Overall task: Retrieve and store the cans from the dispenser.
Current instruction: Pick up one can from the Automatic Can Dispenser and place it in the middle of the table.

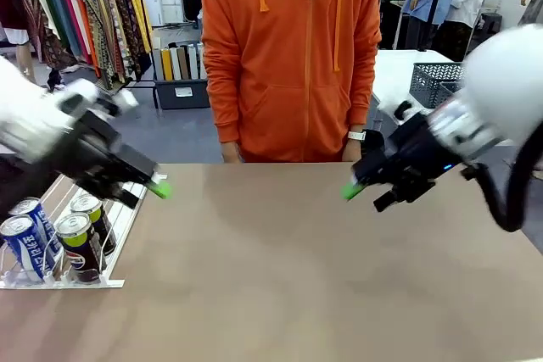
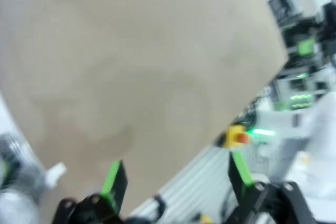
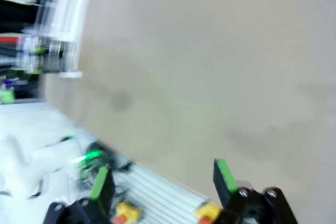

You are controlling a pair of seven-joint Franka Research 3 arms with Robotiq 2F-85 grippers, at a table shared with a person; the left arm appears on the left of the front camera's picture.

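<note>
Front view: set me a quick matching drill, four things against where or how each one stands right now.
Things:
1. left claw
2. right claw
3. cans
4. person

States:
A. upright in the dispenser lanes
B. at the far side of the table, wearing orange
C. open and empty, by the dispenser's edge
D. open and empty, over the table's right half

Pairs: 1-C, 2-D, 3-A, 4-B

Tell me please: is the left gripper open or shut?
Open: the left gripper has green-padded fingers wide apart in its wrist view, nothing between them.
</note>
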